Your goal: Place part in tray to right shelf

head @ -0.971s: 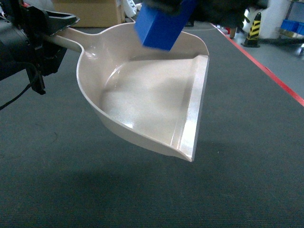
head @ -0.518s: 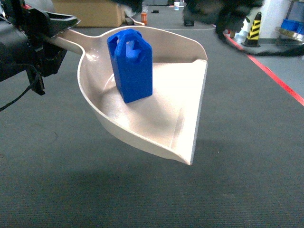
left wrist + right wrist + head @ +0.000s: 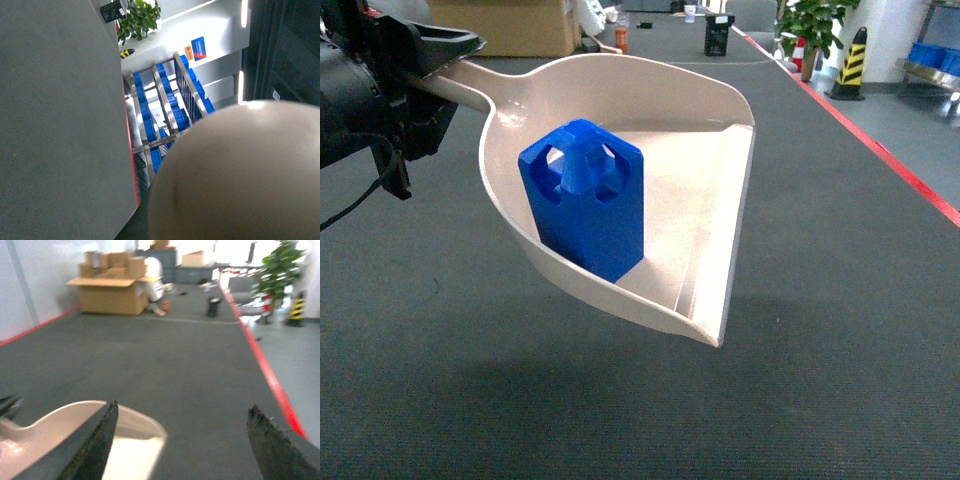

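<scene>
Nearest the head camera, dark grey carpeted floor (image 3: 620, 420) spreads open below and around a beige tray (image 3: 710, 200) held in the air. The left end effector (image 3: 405, 75) clamps its handle at upper left. A bright blue part (image 3: 585, 205) stands upright inside against the near curved wall, handle cut-outs on top. The right end effector (image 3: 180, 440) hangs with fingers wide, holding nothing. Farther off: cardboard boxes (image 3: 112, 292), a potted plant (image 3: 810, 25), a red floor line (image 3: 880, 130).
</scene>
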Available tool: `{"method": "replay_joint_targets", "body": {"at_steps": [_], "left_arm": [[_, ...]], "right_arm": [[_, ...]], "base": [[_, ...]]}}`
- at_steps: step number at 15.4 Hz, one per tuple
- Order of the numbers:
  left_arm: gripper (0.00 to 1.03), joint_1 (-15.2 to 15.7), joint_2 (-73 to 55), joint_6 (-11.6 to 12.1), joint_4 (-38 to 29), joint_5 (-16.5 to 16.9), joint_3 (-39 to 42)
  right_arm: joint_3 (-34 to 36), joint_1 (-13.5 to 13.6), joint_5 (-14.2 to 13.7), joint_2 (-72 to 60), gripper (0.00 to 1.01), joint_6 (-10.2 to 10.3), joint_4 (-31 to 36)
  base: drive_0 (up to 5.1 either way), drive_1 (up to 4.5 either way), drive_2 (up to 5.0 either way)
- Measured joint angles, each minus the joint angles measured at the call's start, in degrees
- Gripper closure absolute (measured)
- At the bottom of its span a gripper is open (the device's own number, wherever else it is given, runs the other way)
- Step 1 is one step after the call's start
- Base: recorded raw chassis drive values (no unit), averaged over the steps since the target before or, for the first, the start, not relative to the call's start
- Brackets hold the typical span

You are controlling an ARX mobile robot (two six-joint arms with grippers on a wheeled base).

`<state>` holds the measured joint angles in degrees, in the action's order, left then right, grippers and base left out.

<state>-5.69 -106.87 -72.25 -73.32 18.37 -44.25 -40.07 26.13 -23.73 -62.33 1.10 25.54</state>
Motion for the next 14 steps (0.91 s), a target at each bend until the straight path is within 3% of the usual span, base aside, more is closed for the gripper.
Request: {"method": "replay_joint_targets", "body": {"at_steps": [2,5,6,14], "left_arm": [[0.87,0.2,0.0,0.0,0.0,-0.2,0.0],[0.87,-0.2,0.0,0.0,0.0,0.1,0.0],[0.87,0.1,0.0,0.0,0.0,-0.2,0.0],[0.88,-0.1,0.0,0.0,0.0,-0.1,0.0]], "right_arm": [[11.2,-6.0,2.3,5.8,0.59,-0.3,2.1],[20.5,-10.8,8.6,13.2,0.94,-0.7,4.4],[23.1,-12.8,10.0,15.6,0.99,-0.9,4.6],[34.2,-21.4,19.4,29.8,0.99,-0.9,0.7]], "base": [[0.0,0.00,0.0],[0.0,0.00,0.0],[0.0,0.00,0.0],[0.0,0.00,0.0]]}}
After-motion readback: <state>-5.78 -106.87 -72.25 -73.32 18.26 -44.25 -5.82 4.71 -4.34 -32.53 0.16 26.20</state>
